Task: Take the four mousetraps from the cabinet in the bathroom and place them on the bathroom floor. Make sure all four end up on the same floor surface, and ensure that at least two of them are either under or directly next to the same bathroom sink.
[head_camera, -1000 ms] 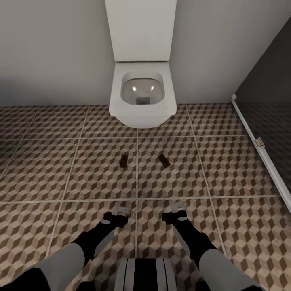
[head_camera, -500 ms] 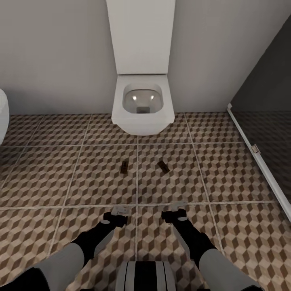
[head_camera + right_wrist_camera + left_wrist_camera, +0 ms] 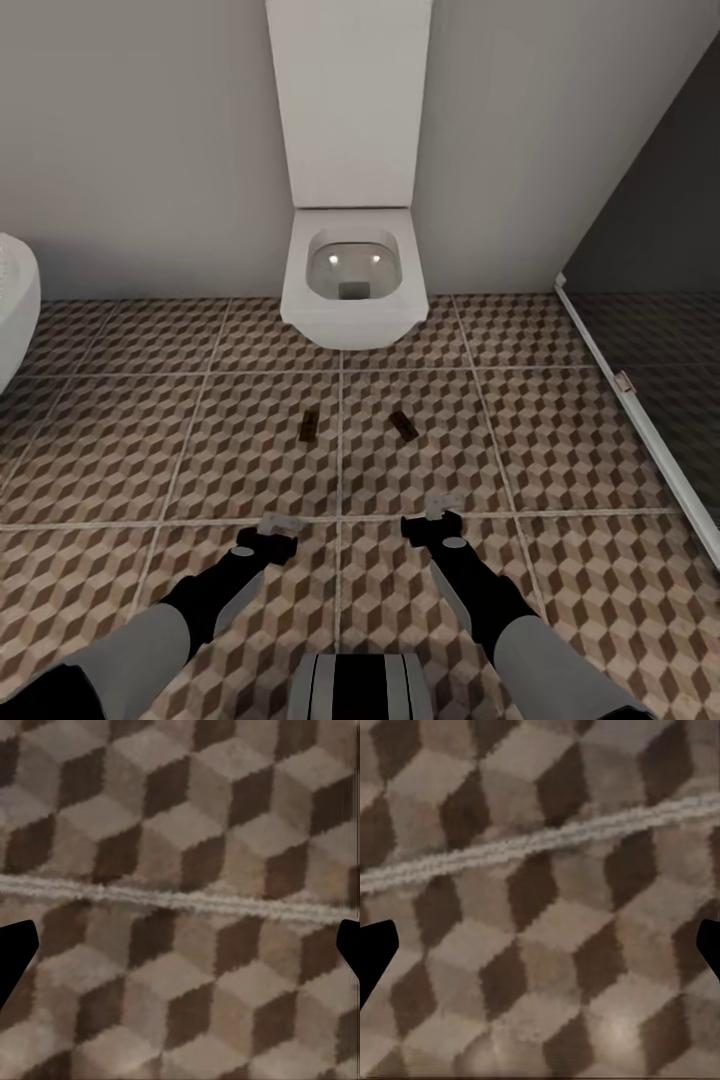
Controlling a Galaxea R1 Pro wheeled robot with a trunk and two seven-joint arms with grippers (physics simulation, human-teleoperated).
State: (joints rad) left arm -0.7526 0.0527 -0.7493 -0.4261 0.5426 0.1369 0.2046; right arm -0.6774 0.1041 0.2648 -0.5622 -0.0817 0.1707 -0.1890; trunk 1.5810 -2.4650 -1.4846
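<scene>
Two mousetraps lie flat on the bathroom floor in front of the toilet: one small brown board on the left, another on the right, about a tile's half-width apart. Nearer to me, my left gripper and right gripper both hang over the cube-patterned tiles, pointing down. In the left wrist view the left gripper is open with only tile and a grout line between its dark fingertips. It is the same in the right wrist view for the open right gripper. The cabinet is out of view.
A white wall-hung toilet stands against the back wall. The edge of a white rounded fixture shows at the far left; I cannot tell whether it is the sink. A dark glass partition with a white bottom rail runs along the right.
The camera has drawn back, so the toilet looks farther off and the white fixture has come into sight at the left. My left gripper has drifted slightly left. The mousetraps lie as before.
</scene>
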